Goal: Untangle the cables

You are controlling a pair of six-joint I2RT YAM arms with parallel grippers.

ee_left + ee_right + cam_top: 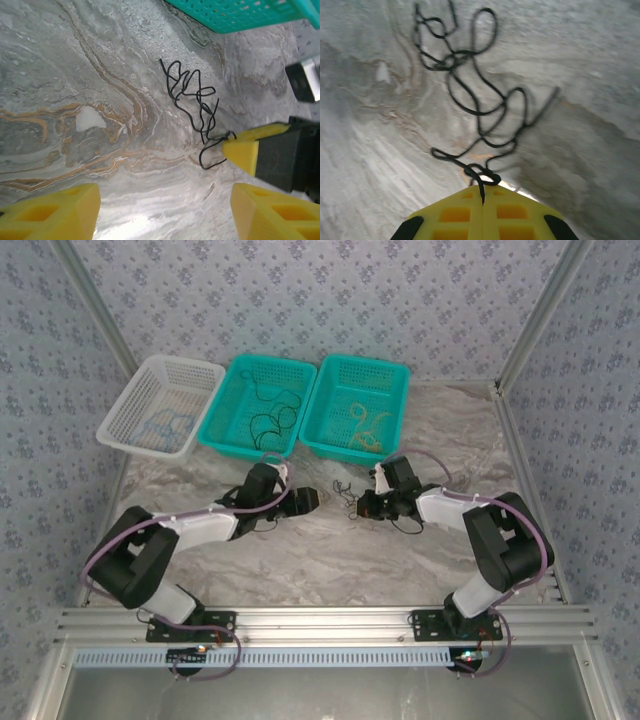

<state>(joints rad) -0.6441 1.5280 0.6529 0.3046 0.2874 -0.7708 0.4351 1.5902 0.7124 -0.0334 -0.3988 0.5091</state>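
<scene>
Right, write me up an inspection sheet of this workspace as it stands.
Surface: grey marble-patterned tabletop.
Job's things: thin black cord tangle lying on the tabletop between the two tools; white plastic mesh basket holding a blue cord; middle teal mesh basket holding a black cord; right teal mesh basket holding a yellow cord.
Clutter: nothing seen.
Tools: left tool open, holding nothing; right tool shut on one end of the black cord tangle.
Cables: thick purple-grey arm cables run along both arms.
Surroundings: blue patterned walls; aluminium frame rail at the near edge.
</scene>
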